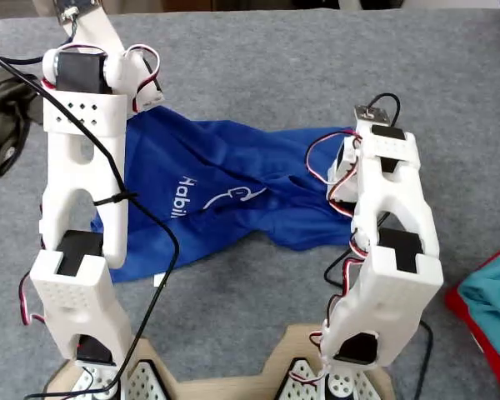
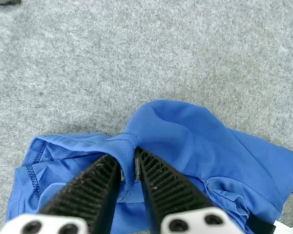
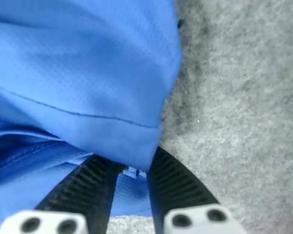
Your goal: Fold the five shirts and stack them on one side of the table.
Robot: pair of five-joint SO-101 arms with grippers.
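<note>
Overhead table view; both wrist views close over the blue shirt

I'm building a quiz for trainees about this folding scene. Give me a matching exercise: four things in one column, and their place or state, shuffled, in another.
Things:
1. blue shirt
2. teal cloth
3. dark cloth
4. left gripper

Place or state:
A. at the high view's right edge
B. shut on a fold of blue fabric
C. rumpled, in the middle of the grey table
D. at the high view's left edge

Pairs: 1-C, 2-A, 3-D, 4-B.
</note>
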